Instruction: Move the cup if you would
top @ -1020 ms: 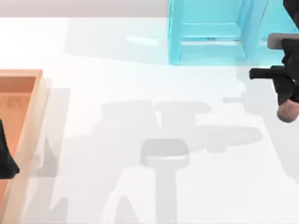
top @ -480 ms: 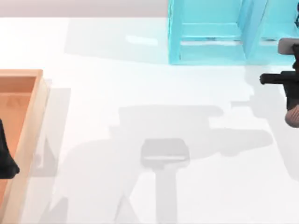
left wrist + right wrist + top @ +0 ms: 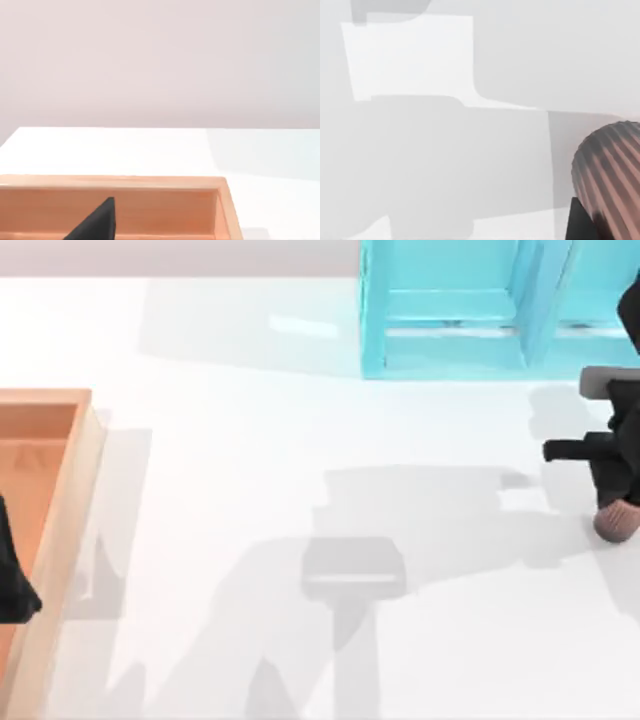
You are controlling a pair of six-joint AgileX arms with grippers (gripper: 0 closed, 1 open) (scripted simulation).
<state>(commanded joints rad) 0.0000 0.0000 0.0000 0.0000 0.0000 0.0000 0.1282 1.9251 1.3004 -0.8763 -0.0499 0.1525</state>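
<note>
- Wooden tray (image 3: pixel 62 500), at nine o'clock on the white table (image 3: pixel 250 440): pale orange-brown timber, straight raised walls, squared corners, smooth matte grain.
- Left gripper (image 3: pixel 12 580): parked over the tray at the table's nine o'clock edge. A dark wedge of one finger (image 3: pixel 97 222) shows above the tray floor in the left wrist view. Jaw opening cannot be judged, and nothing is seen held.
- Blue rack (image 3: pixel 470 310), between twelve and two o'clock: translucent cyan panels with upright dividers and a glossy finish.
- Right gripper (image 3: pixel 612 495), at three o'clock near the table's right edge: black, hard-edged body. The jaws appear closed round the cup's upper part. The cup reads as lifted clear of the table, though that is not certain.
- Cup (image 3: pixel 615 522): sits directly under the right gripper, well apart from the tray and nearer the rack. Reddish-brown, tapered, with vertical ribs plain in the right wrist view (image 3: pixel 610 170).
- Handling, as judged: light and rigid, likely a hard shell. The ribs should resist slip. The taper favours a hold across the sides near the wider rim, kept level.
</note>
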